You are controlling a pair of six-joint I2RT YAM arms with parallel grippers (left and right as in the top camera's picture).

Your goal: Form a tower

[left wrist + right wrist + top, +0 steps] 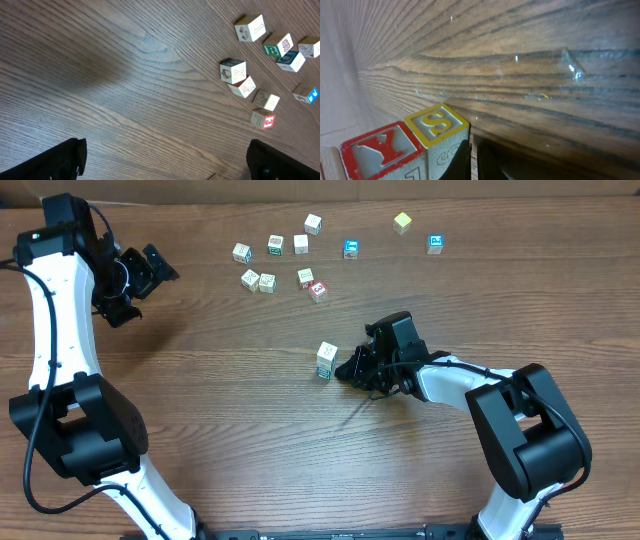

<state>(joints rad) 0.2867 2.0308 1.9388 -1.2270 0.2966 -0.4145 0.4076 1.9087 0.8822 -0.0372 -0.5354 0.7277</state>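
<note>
We see the right gripper [348, 369] low over the worktop [230, 430], its fingers pressed together with nothing between them. The tower [327, 360] stands just beside its tip, on the side away from the right arm. From overhead it reads as a narrow upright stack, pale on top with green print lower down. We cannot count its cubes for certain.

In the right wrist view the closed fingers [492, 167] lie along the bottom edge. Right against them sits the S cube [436, 125], its letter framed in yellow. The Y cube [380, 147], framed in red, is flush against it on the side away from the fingers. We cannot tell whether the fingers touch the S cube.

The left gripper [167, 160] hangs above the worktop with its fingers spread wide apart, holding nothing. Only their dark tips show, at the two lower corners of its wrist view.

The loose cubes [275, 246] lie scattered well apart from both grippers, toward the far edge of the worktop from the right gripper and off to one side of the left one. Of these, the red cube [318, 291] is the nearest to the right gripper. Two blue cubes [351, 249] lie farther off.
</note>
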